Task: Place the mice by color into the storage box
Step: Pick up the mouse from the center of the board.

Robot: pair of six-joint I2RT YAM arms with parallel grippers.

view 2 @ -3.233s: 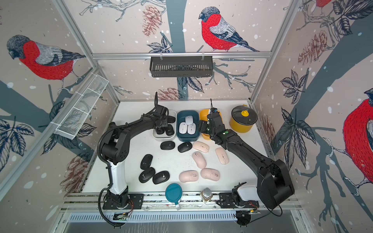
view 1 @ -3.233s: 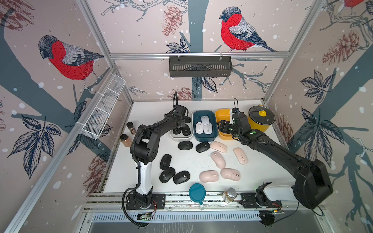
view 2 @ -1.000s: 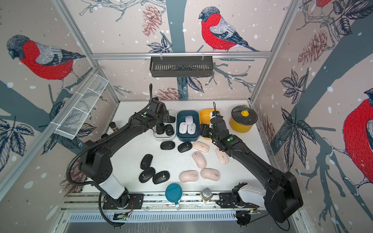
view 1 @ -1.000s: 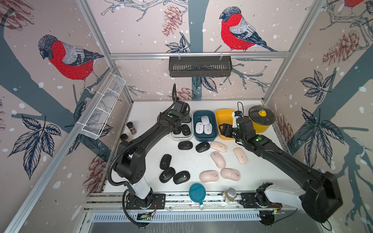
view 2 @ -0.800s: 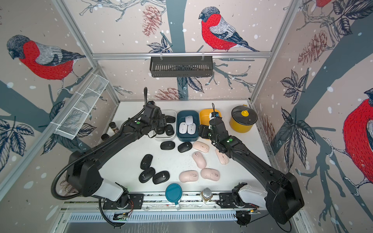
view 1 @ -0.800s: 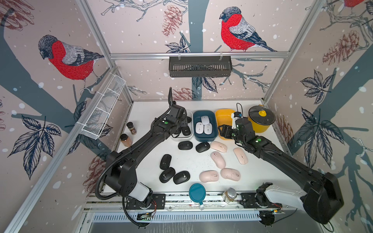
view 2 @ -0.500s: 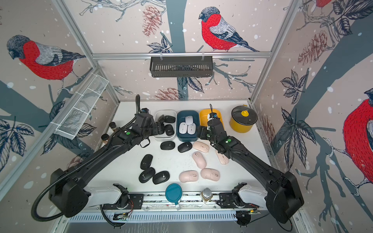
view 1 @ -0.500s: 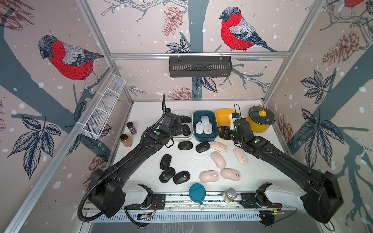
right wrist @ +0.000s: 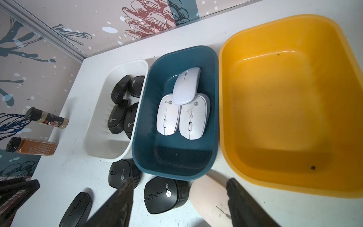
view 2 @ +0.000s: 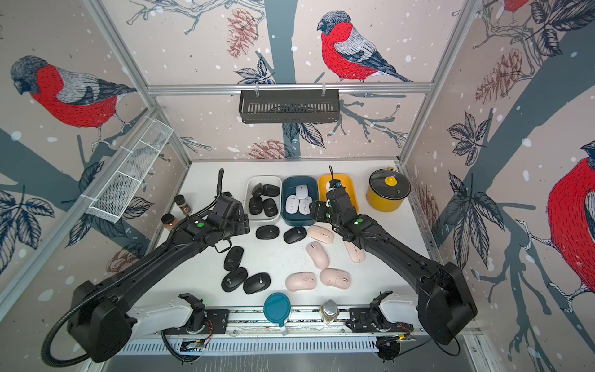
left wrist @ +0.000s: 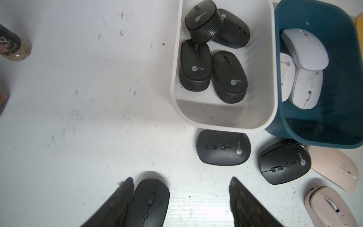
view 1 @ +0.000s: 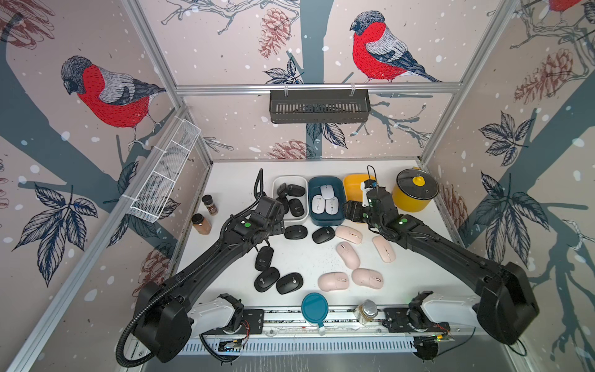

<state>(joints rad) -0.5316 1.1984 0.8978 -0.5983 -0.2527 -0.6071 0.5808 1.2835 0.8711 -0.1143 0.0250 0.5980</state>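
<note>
We sort by colour. Four matte black oval plastic mice (left wrist: 228, 76) lie in the white plastic tub (left wrist: 222, 123) and three white plastic mice (right wrist: 188, 116) in the dark teal tub (right wrist: 172, 173), just above centre in both top views. The yellow tub (right wrist: 284, 110) to their right is empty, presumably kept for the five pale pink mice (view 1: 347, 254) loose below it. Five loose black mice (view 1: 267, 280) wait at centre. Our left gripper (left wrist: 179, 179) and right gripper (right wrist: 179, 180) both hang with jaws apart, empty, likely ready to pick.
</note>
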